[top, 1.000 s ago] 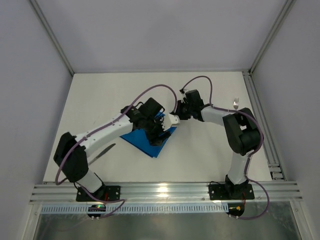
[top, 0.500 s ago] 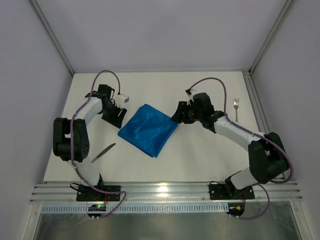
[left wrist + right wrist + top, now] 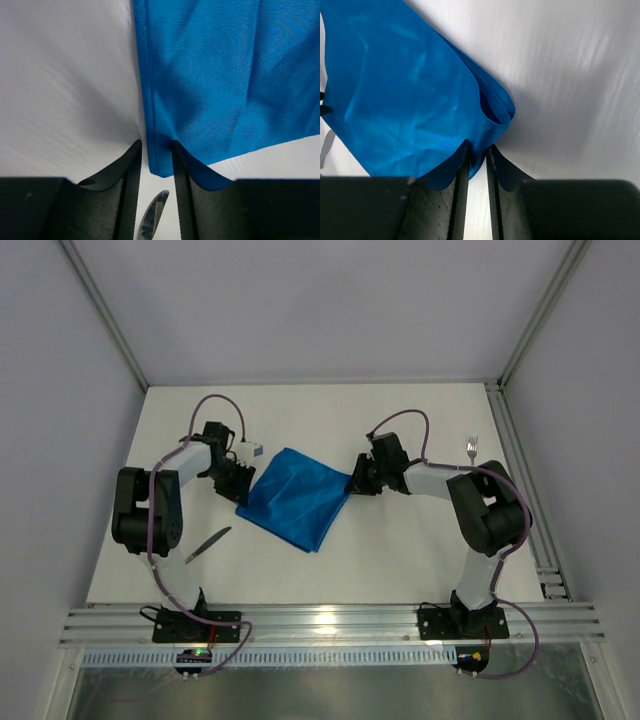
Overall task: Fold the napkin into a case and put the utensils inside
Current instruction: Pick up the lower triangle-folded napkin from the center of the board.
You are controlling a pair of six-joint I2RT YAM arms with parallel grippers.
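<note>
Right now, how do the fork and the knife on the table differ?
The fork is bright silver and lies far right by the rail; the knife is dark grey and lies near left. The fork points straight away from the arms; the knife lies slanted. Both are slim, lie apart from the napkin, and no arm touches them.

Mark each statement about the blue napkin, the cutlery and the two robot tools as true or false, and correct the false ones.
1. The napkin is blue and lies between the two arms. True.
2. The fork lies on top of the napkin. False: it lies on the bare table near the right rail, far from the napkin.
3. The left tool has the napkin's edge between its fingers. True.
4. The knife is tucked inside the napkin. False: it lies on the table to the napkin's left, nearer the arm bases.
5. The right tool hangs high above the table, away from the cloth. False: it pinches the napkin's layered corner.
</note>
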